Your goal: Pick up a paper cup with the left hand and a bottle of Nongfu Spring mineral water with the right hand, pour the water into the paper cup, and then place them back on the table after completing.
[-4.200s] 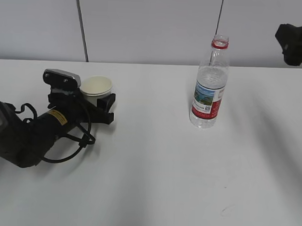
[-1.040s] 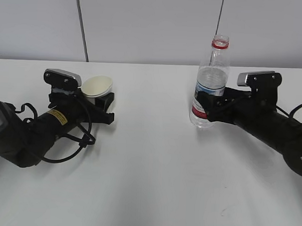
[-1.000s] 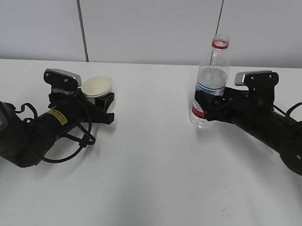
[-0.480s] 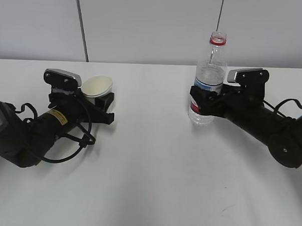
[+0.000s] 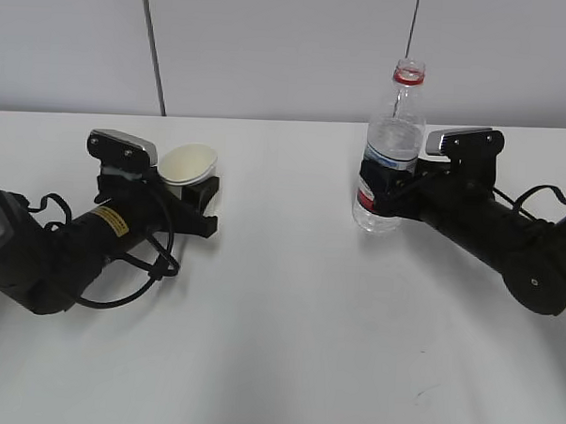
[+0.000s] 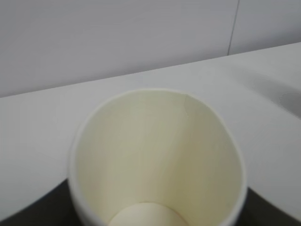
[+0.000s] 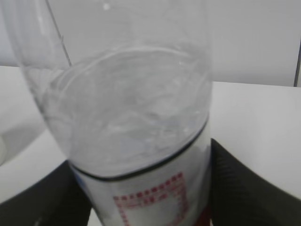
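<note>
The cream paper cup [image 5: 188, 163] sits in my left gripper [image 5: 196, 184], which is shut on it. It is empty, and in the left wrist view the paper cup [image 6: 155, 155] fills the frame with dark fingers [image 6: 277, 212] at its sides. The uncapped bottle [image 5: 391, 146] stands upright at the right with a red neck ring and a red-and-white label. My right gripper [image 5: 377, 194] is closing on its label band. Up close, black fingers [image 7: 240, 188] flank both sides of the bottle [image 7: 141, 179]. Clear water [image 7: 131, 113] fills it to above the label.
The white table [image 5: 278, 324] stretches bare between and in front of the arms. A grey wall with vertical seams runs along the table's back edge. Black cables loop beside the left arm [image 5: 56, 249].
The right gripper is closing on the bottle, which shifted slightly left and up. The left gripper and the cup have edged a little to the right.
</note>
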`<move>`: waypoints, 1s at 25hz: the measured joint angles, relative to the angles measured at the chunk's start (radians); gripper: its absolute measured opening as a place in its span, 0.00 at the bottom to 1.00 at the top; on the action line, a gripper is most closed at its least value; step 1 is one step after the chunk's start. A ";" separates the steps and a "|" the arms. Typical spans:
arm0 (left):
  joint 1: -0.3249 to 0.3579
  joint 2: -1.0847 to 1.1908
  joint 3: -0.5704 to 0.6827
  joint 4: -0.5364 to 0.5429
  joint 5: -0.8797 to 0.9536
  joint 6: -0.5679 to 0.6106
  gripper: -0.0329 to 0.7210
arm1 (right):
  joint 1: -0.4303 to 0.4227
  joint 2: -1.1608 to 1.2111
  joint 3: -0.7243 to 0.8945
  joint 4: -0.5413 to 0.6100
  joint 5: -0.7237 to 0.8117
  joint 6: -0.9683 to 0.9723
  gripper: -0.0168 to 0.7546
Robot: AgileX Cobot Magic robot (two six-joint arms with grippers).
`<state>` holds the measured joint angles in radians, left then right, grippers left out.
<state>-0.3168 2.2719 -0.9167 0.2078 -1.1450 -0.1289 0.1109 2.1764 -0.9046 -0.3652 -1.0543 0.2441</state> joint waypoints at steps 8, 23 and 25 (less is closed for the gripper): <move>0.000 0.000 0.000 0.078 -0.003 0.000 0.56 | 0.000 0.000 -0.002 0.000 0.000 0.000 0.59; 0.000 0.000 -0.002 0.269 -0.011 -0.131 0.55 | 0.000 0.002 -0.002 -0.016 0.002 -0.006 0.55; 0.000 -0.001 -0.002 0.309 -0.013 -0.153 0.55 | 0.000 -0.001 -0.002 -0.018 0.014 -0.007 0.55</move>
<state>-0.3168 2.2708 -0.9187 0.5171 -1.1582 -0.2820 0.1109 2.1758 -0.9061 -0.3837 -1.0403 0.2366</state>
